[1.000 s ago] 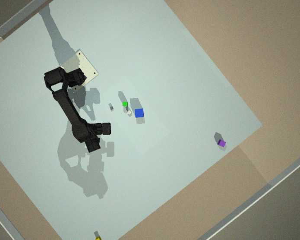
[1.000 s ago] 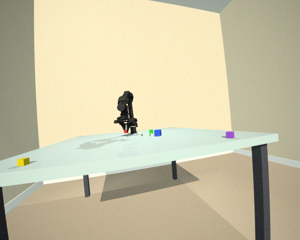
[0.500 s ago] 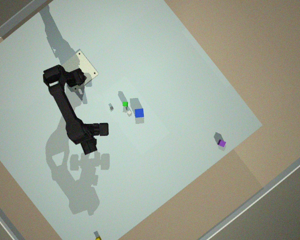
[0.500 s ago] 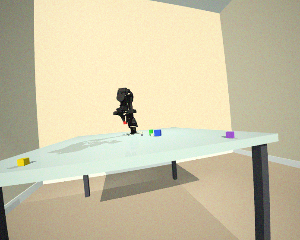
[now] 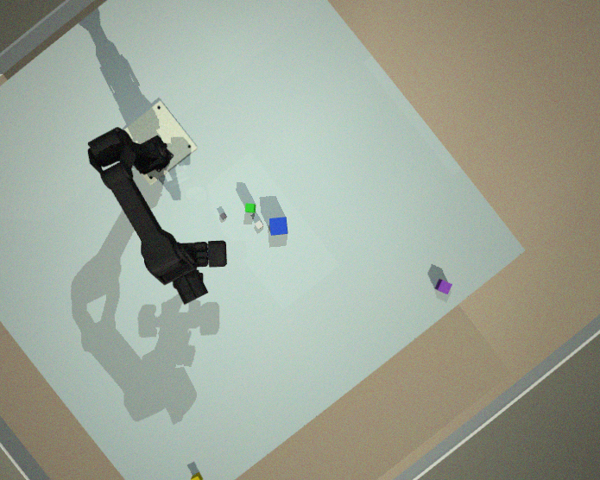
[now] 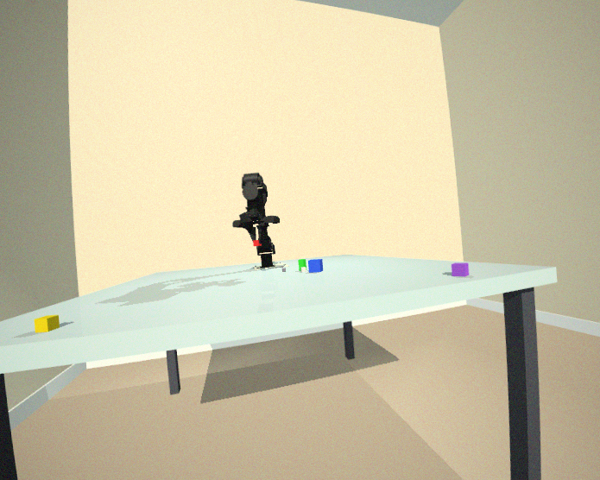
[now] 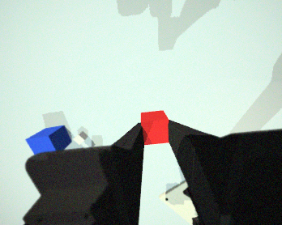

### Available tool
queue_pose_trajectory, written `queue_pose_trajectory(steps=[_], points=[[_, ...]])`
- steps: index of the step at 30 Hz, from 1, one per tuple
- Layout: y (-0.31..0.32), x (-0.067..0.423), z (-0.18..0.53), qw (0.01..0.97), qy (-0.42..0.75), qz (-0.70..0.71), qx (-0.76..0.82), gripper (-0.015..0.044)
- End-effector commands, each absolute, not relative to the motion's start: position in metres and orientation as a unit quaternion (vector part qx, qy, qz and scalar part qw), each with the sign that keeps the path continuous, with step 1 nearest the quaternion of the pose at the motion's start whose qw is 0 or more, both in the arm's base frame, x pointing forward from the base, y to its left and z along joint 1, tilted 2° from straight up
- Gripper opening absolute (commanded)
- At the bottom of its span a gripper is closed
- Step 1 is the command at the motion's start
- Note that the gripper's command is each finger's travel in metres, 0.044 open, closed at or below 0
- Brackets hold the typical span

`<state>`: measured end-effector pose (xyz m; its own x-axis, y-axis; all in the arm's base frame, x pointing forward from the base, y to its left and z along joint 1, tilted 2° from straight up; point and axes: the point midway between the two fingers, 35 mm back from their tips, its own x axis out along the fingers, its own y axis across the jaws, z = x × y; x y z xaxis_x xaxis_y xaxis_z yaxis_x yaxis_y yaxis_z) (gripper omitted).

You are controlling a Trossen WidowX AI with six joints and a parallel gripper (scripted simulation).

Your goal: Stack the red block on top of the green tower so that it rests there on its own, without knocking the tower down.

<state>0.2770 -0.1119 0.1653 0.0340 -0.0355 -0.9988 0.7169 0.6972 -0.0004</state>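
The red block [image 6: 256,243] [image 7: 155,129] is held between the fingertips of my gripper [image 6: 256,241] [image 7: 153,125], which is shut on it high above the table. In the top view the arm hides the red block and the fingertips. The green tower [image 5: 249,207] [image 6: 301,264] stands upright on the table, to the right of the gripper in the exterior view. It is not plainly visible in the wrist view.
A larger blue block [image 5: 278,225] [image 6: 315,265] [image 7: 48,139] stands close beside the tower. A small white block [image 5: 259,224] and a small grey block [image 5: 223,216] lie near it. A purple block [image 5: 444,286] [image 6: 459,269] and a yellow block [image 5: 196,477] [image 6: 47,323] are farther off.
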Motion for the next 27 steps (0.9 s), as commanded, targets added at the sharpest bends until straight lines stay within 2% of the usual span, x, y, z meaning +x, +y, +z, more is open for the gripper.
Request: queue_pose_trajectory(steps=[1,27], points=[[-0.096,0.283,0.165,0.669,0.635,-0.281,0.266,0.0000],[0.035,0.303,0.162,0.664,0.636,-0.281,0.277,0.0000]])
